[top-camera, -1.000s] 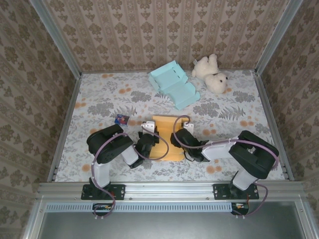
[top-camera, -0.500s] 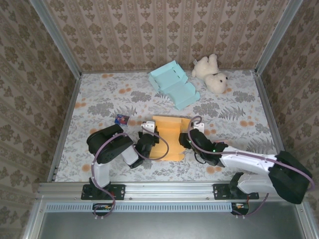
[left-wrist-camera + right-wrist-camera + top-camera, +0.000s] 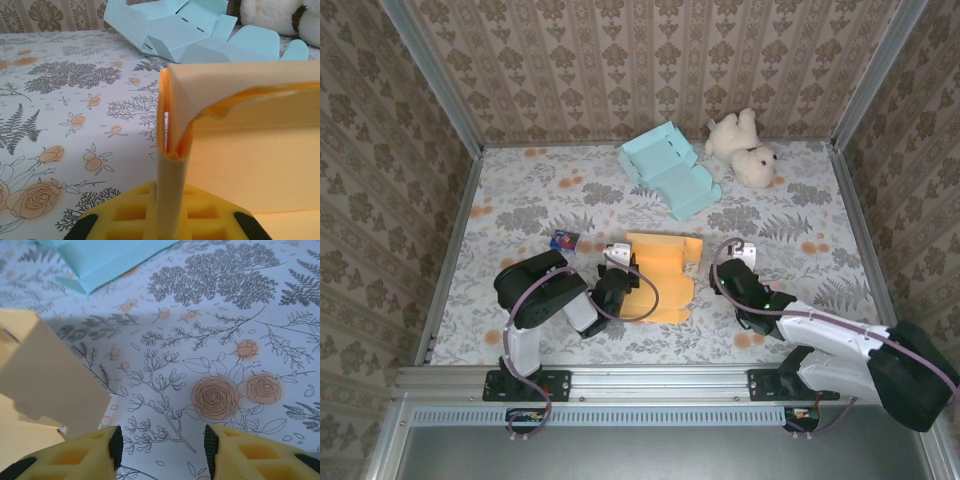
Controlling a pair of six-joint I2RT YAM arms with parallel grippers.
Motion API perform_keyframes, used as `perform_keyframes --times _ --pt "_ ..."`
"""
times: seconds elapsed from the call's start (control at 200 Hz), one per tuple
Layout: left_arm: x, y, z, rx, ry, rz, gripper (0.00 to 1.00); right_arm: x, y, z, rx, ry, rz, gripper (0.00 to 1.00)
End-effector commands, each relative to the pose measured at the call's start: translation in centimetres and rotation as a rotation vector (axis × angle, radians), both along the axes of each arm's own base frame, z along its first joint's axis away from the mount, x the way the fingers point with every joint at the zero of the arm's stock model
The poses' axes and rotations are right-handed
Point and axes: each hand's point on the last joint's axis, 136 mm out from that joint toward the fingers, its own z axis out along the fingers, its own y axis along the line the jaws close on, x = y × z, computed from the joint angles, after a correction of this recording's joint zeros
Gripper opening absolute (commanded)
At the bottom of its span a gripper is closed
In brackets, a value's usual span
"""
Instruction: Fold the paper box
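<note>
Just left of the flat yellow-orange paper box (image 3: 665,290), which lies near the middle of the flower-printed table (image 3: 520,200), the left gripper (image 3: 617,268) is clamped on the box's left flap (image 3: 175,150). That flap is stood on edge and curled over at its top. The hold is judged to be meant to crease this side wall upright while the base panel is kept down on the table.

Right of the box, the right gripper (image 3: 161,447) is held low over the table, its jaws half parted and nothing between them. The box's raised right flap (image 3: 50,385) is seen just beside its left finger, ungripped, so the gripper is probably placed there for taking that flap.
</note>
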Motion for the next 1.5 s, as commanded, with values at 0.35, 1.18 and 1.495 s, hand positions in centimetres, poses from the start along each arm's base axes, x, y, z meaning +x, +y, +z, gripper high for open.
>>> perform_keyframes --times 0.35,1.18,1.495 --pt "-0.6 -0.5 -1.1 0.019 0.029 -0.041 0.00 2.8 5.3 0.7 -0.019 -0.089 0.281 0.47" --pt "-0.6 -0.5 -1.1 0.018 0.030 -0.038 0.00 1.9 8.1 1.1 0.052 -0.108 0.432 0.31" --pt "-0.7 -0.5 -1.1 0.017 0.031 -0.038 0.00 1.8 9.1 1.0 0.068 -0.104 0.454 0.28"
